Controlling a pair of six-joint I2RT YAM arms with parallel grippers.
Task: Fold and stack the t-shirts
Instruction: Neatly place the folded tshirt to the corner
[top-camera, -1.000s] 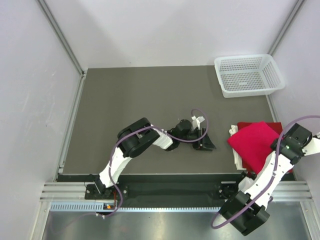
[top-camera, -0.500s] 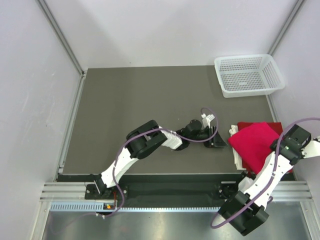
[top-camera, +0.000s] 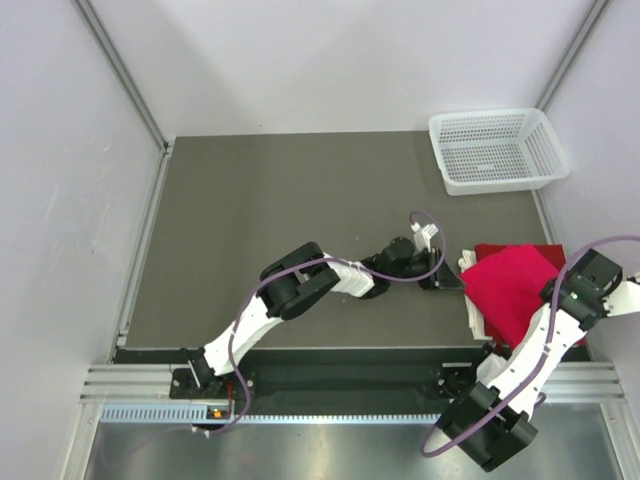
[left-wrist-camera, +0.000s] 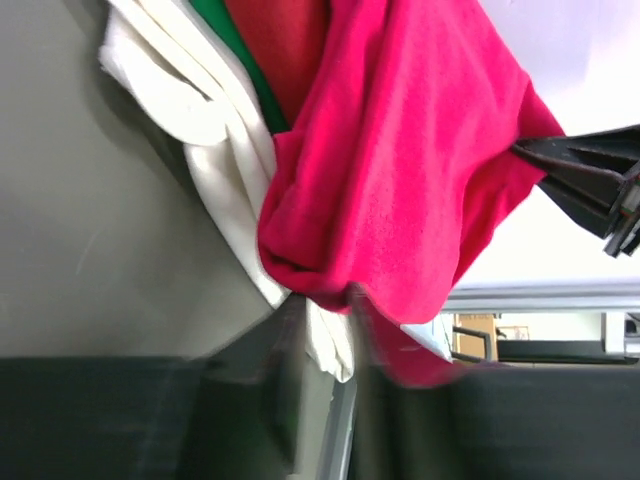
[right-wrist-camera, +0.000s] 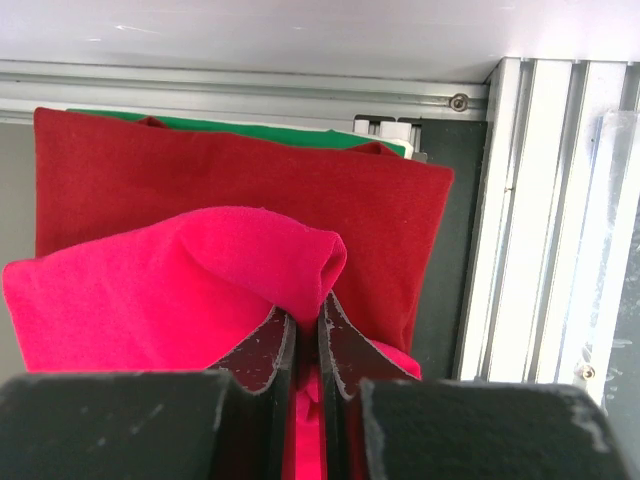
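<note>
On the table (top-camera: 280, 210), on the arm-base side of the white basket (top-camera: 500, 184), lies a folded stack. It has a bright red t-shirt (top-camera: 508, 283) on top, then a darker red t-shirt (right-wrist-camera: 250, 180), a green layer (right-wrist-camera: 200, 125) and a white layer (left-wrist-camera: 220, 150). The right tool (right-wrist-camera: 307, 325) is clamped on a fold of the bright red t-shirt. The left tool (left-wrist-camera: 328, 330) sits at the stack's edge under the basket's left corner. Its blurred fingers (left-wrist-camera: 288, 335) flank the bright red t-shirt's left corner, and whether they grip cannot be told.
</note>
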